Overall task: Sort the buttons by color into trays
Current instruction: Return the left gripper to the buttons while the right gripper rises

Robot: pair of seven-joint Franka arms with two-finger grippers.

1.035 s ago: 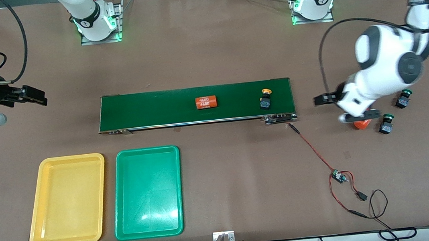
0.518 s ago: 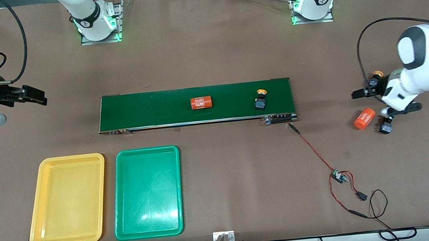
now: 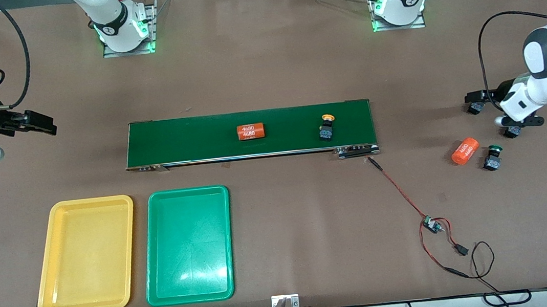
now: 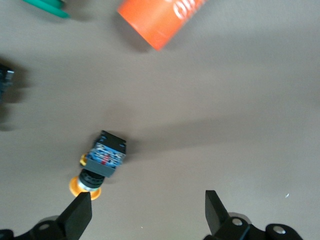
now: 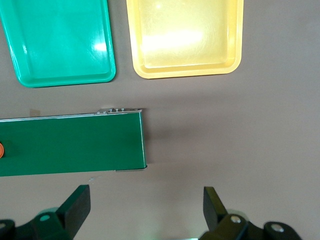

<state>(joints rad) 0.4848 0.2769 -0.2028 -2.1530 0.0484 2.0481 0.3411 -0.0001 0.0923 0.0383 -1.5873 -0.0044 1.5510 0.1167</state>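
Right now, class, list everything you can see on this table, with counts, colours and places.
conveyor belt: one, dark green, mid-table
trays: two, yellow tray and green tray, nearer the camera than the belt
buttons: four; yellow button on the belt, second yellow button under the left gripper, green button beside the table cylinder, fourth button, cap hidden
cylinders: two, orange; belt cylinder, table cylinder
circuit board: one, red-and-black wires
left gripper: open
right gripper: open, waiting

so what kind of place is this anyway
Most likely a robotics lab bench set up as a mock sorting line: two arm bases bolted to a brown table, a small green conveyor belt, exposed wiring and two sorting trays.
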